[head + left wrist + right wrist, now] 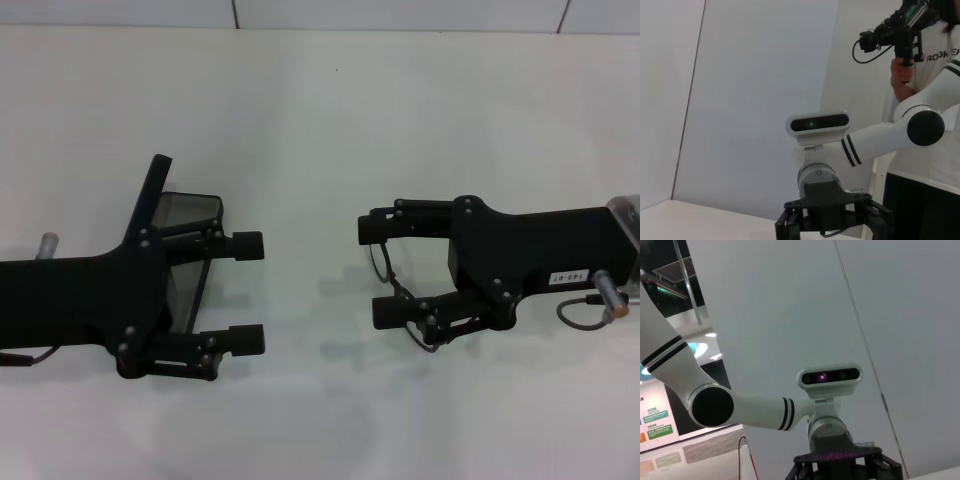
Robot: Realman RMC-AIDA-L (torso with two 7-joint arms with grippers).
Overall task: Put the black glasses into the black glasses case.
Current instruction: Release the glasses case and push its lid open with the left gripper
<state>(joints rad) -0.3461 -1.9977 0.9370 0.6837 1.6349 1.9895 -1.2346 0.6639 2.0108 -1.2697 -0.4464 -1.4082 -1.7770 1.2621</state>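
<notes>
Probably lab, white table (320, 110), cameraman (925, 100)

The left gripper (248, 292) covers most of the black glasses case (178, 215). The right gripper (378, 270) hides much of the black glasses (384, 262); they seem to lie beneath it.

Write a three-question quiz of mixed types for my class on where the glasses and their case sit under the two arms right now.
1. True or false: the black glasses case lies with its lid closed.
2. Multiple choice: the black glasses show A) under the right gripper, B) inside the case, C) under the left gripper.
3. Fill in: both grippers have their fingers ____.

Key
1. False: the lid stands up and the grey lining shows beneath the left gripper.
2. A: parts of the rims and the bridge peek out between the right gripper's fingers.
3. Open: on each side the two fingertips stand apart over the white table.
</notes>
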